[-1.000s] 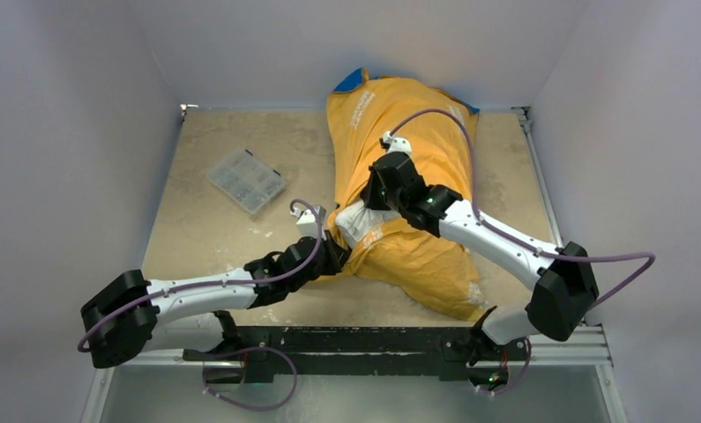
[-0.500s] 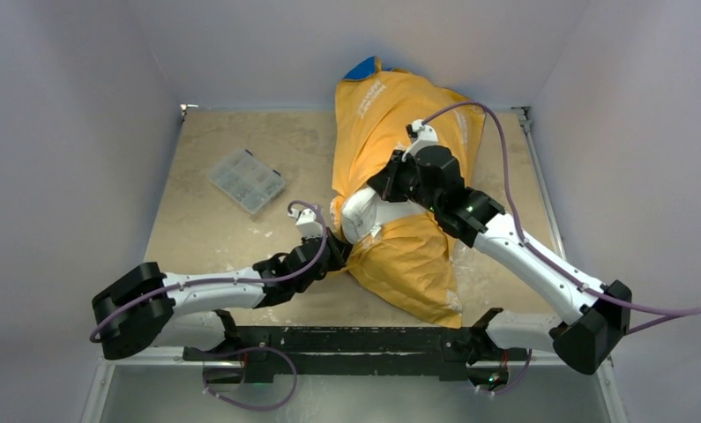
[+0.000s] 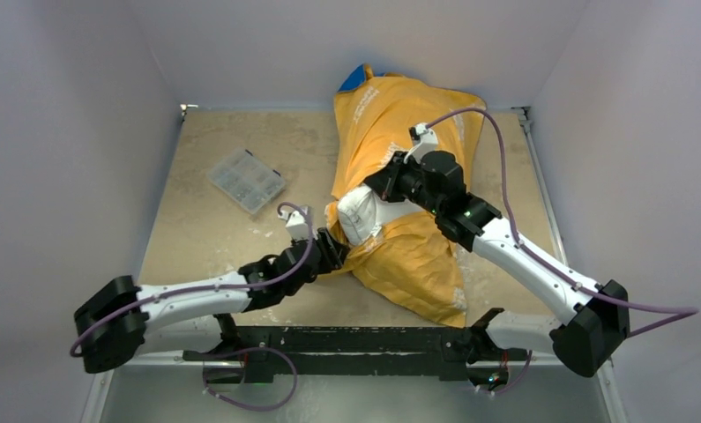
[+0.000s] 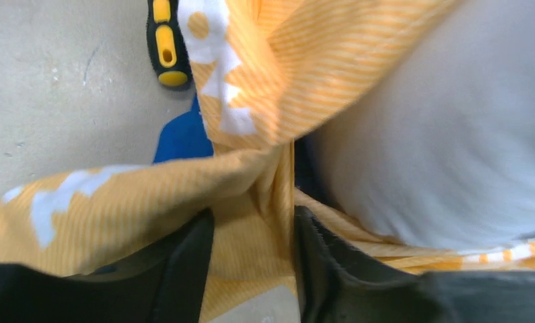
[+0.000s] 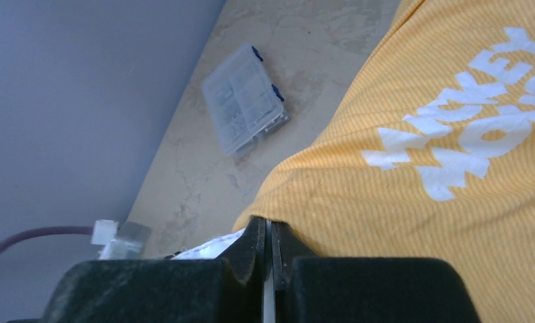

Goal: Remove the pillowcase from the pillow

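Your right gripper (image 5: 268, 232) has its fingers pressed flat together on the hem of the pillowcase (image 3: 413, 264), at the mouth of the sack in the middle of the top view. That pinch lifts the edge off the pillow (image 3: 362, 214), whose white corner bulges out just below it. I judge the hold is there to draw the cover toward the top of the frame, where most of the pillow is sheathed in orange-yellow.

Your left gripper (image 4: 252, 222) sits at the lower left of that opening. Its jaws stand apart with a fold of striped fabric lying between them, loose rather than clamped as far as the wrist view shows — so nothing anchors that side. A blue patch of the case shows behind the fold, and the bare pillow fills the right of that view.

The clear compartment box (image 3: 246, 181) lies well apart at the upper left of the table (image 3: 197, 238), and a black-and-yellow screwdriver handle (image 4: 162, 40) lies just beside the fabric — neither blocks the pull.
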Robot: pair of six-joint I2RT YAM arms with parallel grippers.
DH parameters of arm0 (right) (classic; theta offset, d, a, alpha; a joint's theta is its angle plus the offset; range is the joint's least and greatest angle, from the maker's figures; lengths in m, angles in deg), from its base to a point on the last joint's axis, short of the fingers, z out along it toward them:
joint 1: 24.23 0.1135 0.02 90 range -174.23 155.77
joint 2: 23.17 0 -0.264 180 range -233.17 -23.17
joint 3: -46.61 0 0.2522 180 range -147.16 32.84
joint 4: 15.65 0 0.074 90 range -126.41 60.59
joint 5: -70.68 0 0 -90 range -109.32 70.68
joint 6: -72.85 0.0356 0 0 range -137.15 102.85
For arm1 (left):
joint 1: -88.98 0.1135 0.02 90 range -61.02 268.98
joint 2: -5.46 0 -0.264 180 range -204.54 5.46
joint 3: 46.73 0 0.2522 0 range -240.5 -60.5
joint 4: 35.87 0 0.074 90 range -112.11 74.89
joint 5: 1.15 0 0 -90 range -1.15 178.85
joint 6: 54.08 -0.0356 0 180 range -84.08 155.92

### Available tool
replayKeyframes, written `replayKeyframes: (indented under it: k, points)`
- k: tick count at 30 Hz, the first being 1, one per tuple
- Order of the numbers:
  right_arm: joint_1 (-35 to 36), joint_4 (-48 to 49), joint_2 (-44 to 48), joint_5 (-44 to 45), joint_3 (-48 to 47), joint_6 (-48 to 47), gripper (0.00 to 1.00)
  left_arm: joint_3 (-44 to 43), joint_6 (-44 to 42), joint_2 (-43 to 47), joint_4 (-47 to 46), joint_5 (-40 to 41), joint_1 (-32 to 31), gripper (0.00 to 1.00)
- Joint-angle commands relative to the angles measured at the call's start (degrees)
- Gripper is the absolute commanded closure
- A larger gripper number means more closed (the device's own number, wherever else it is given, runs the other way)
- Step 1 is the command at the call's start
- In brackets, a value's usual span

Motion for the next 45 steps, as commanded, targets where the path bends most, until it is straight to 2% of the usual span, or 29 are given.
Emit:
replayKeyframes:
  k: [1, 7, 12, 16, 19, 23, 29, 30, 31, 34, 36, 39, 43, 45]
  points:
    - [-1.33, 21.16, 4.65, -0.32, 1.1, 1.72, 1.0, -4.35, -7.25, 10.74, 16.35, -0.73, -0.92, 0.51]
    - [-1.35, 23.73, 4.1, -1.87, 4.31, 2.1, 1.0, -11.06, -9.72, 16.37, 21.23, -3.84, -0.92, 0.48]
    - [-1.31, 25.94, 3.3, -3.66, 6.79, 2.5, 1.0, -13.12, -8.55, 17.79, 19.07, -6.62, -0.92, 0.48]
    - [-1.37, 27.52, 2.75, -5.41, 9.19, 2.96, 1.0, -15.03, -8.82, 17.23, 18.13, -5.08, -0.92, 0.48]
    - [-1.36, 29.93, 2.68, -6.75, 11.3, 3.74, 1.0, -14.48, -6.33, 14.74, 15.44, 1.0, -0.92, 0.46]
    - [-1.31, 34.06, 1.69, -10.19, 13.44, 4.43, 1.0, -14.95, -6.76, 9.47, 7.68, 2.84, -0.84, 0.45]
    - [-1.31, 35.99, 1.72, -12.43, 14.25, 4.12, 1.0, -17.78, -8.01, 2.86, 5.53, 5.22, -0.44, 0.41]
    - [-1.3, 36.32, 1.69, -12.73, 14.21, 4.03, 1.0, -17.85, -8.27, 2.06, 4.4, 4.79, -0.4, 0.44]
    - [-1.3, 36.21, 1.61, -12.89, 14.09, 3.98, 1.0, -18.05, -8.69, 1.33, 3.56, 4.34, -0.4, 0.53]
    - [-1.28, 34.39, 2.11, -12.0, 13.83, 3.54, 1.0, -19.08, -10.05, -0.08, 3.71, 3.62, 0.35, 0.98]
    - [-1.26, 32.29, 3.56, -10.8, 13.77, 2.23, 1.0, -19.52, -10.68, -0.14, 4.65, 3.07, 1.4, 1.0]
    - [-1.34, 29.91, 7.27, -10.32, 15.19, 1.0, 0.86, -19.8, -12.09, 0.78, 5.65, 2.01, 3.76, 1.0]
    - [-1.32, 27.26, 12.62, -10.44, 16.57, -0.71, 0.56, -20.97, -14.02, 1.15, 7.82, -1.95, 7.87, 1.0]
    - [-1.33, 25.71, 14.38, -11.03, 16.87, -2.47, 0.45, -21.39, -14.7, 1.14, 8.35, -3.99, 9.85, 1.0]
